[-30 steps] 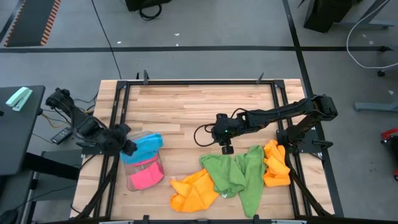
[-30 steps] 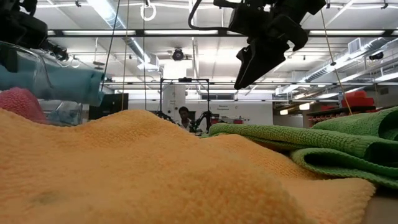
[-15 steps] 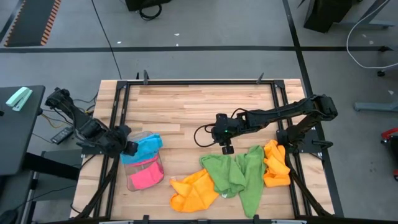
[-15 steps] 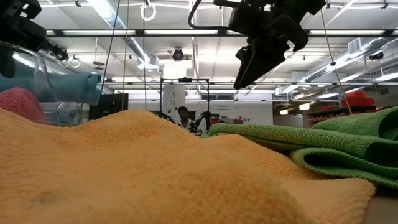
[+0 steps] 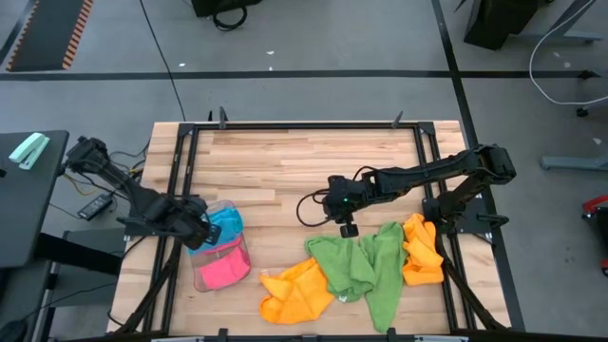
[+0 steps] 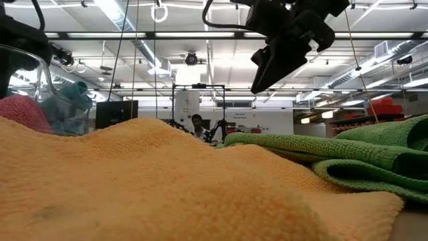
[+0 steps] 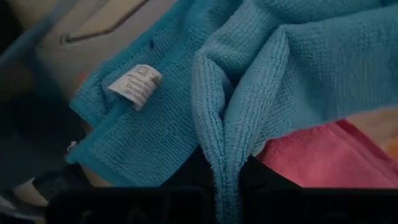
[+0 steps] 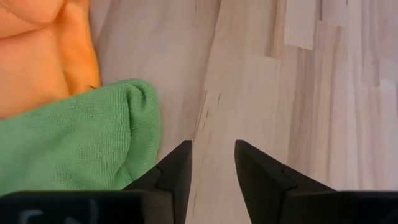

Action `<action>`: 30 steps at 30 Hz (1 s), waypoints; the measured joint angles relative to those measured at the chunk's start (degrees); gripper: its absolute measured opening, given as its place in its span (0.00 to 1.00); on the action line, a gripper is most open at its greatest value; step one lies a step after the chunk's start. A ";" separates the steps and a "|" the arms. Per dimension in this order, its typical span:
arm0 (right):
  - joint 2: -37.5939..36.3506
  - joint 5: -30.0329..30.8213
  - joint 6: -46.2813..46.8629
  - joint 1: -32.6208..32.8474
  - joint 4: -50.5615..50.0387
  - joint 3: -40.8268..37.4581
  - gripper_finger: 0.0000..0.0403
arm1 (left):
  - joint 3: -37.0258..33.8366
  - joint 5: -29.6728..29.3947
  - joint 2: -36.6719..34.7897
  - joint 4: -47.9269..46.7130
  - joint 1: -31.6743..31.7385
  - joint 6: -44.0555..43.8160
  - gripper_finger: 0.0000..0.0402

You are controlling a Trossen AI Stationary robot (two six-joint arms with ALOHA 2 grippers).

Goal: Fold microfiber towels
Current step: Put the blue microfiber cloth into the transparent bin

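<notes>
Blue towel (image 7: 292,81) apparently pinched by left gripper (image 5: 195,231).

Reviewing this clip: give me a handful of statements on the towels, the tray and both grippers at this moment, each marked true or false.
1. The left gripper is shut on the blue towel. True: the left wrist view shows a fold of it pinched between the fingers.
2. The right gripper holds a green towel. False: its fingers stand apart over bare wood, empty, with the green towel beside them.
3. A pink towel lies in the clear plastic tray. True.
4. The orange towels sit stacked inside the tray. False: one orange towel lies on the table at the front, another near its right edge.
5. The green towel is neatly folded. False: it lies crumpled.
</notes>
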 joint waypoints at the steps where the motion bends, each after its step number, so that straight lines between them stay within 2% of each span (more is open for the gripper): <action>1: 0.00 -0.29 -0.19 0.00 0.29 0.00 0.32 | 0.00 0.08 0.22 0.02 0.38 0.10 0.05; 5: 0.00 -1.12 -0.27 0.00 0.86 0.00 0.30 | 0.00 0.19 0.92 0.02 1.55 2.22 0.08; 15: 0.02 -1.12 -0.40 0.00 0.66 0.00 0.28 | 0.25 -0.24 1.26 -0.47 3.94 7.53 0.38; 20: 0.02 -1.73 0.10 0.00 0.66 0.00 0.27 | 5.64 -2.88 1.25 -7.26 4.99 13.35 0.50; 26: 0.02 -2.39 0.18 0.00 0.71 0.00 0.27 | 10.20 -6.23 1.23 -16.74 6.35 19.26 0.55; 30: 0.02 -2.39 -0.11 0.00 1.35 0.00 0.27 | 11.67 -8.57 1.23 -16.90 7.80 25.59 0.52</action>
